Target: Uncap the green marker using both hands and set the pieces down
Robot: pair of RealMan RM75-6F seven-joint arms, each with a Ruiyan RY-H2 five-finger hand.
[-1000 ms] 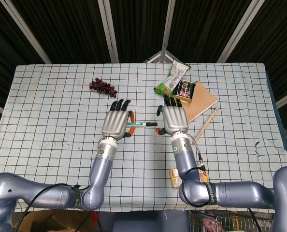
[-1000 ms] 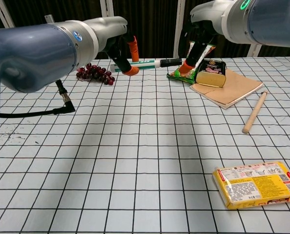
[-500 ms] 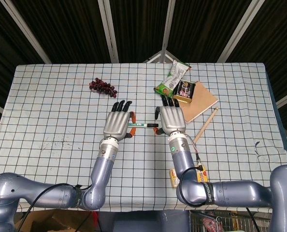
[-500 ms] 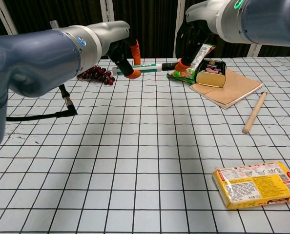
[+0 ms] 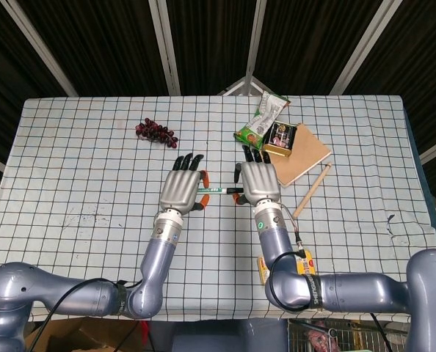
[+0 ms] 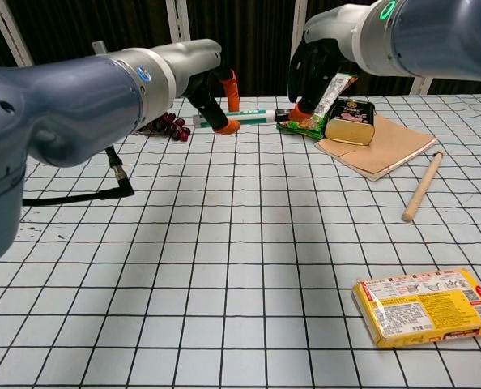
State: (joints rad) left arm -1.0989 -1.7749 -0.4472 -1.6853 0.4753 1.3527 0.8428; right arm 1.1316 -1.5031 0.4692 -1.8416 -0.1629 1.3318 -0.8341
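The green marker (image 5: 215, 191) (image 6: 242, 118) hangs level above the checked tablecloth, between my two hands. My left hand (image 5: 180, 189) (image 6: 193, 71) pinches its white and green barrel between orange-tipped fingers (image 6: 227, 126). The black cap (image 6: 282, 114) (image 5: 233, 191) points to the right and runs into my right hand (image 5: 258, 182) (image 6: 315, 66), whose fingers are not closed around it. The cap sits on the barrel with no gap showing. In the head view both hands are seen from the back, but the orange fingertips at the marker show there.
Purple grapes (image 5: 156, 132) (image 6: 161, 126) lie behind the left hand. A green snack packet (image 5: 260, 117), a dark tin (image 6: 350, 120), a brown board (image 6: 386, 146) and a wooden stick (image 6: 421, 188) lie at the right. A yellow packet (image 6: 425, 306) is near the front edge.
The hands have drawn together. The left hand carried the marker to the right, and the right hand shifted left and closed a little at the cap end.
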